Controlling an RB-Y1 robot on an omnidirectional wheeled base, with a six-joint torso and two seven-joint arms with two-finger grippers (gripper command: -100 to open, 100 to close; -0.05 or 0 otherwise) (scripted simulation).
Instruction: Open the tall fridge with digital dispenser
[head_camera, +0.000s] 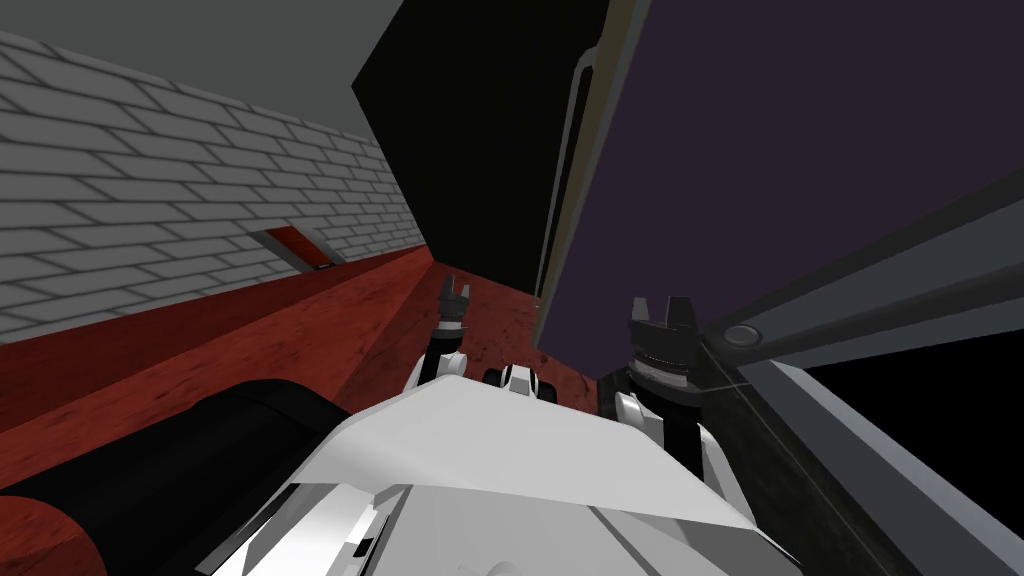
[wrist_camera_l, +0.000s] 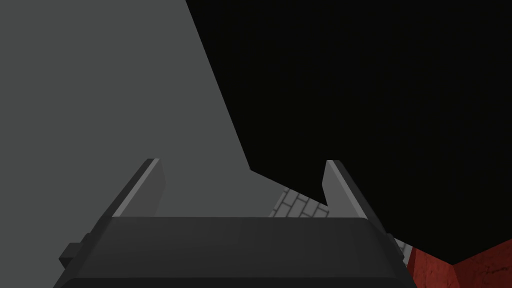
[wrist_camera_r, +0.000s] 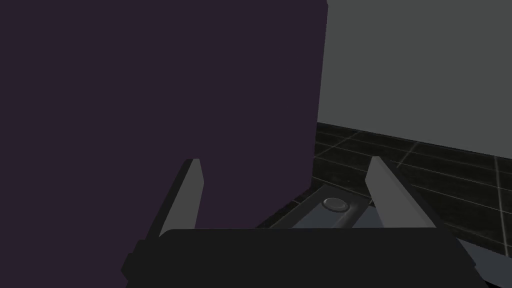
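I am finding nothing readable in any of my camera views: no text, label, brand, number or sign is showing on any surface here.

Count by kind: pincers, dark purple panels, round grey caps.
pincers: 2 (left pincer, right pincer, both open)
dark purple panel: 1
round grey cap: 1
total: 4
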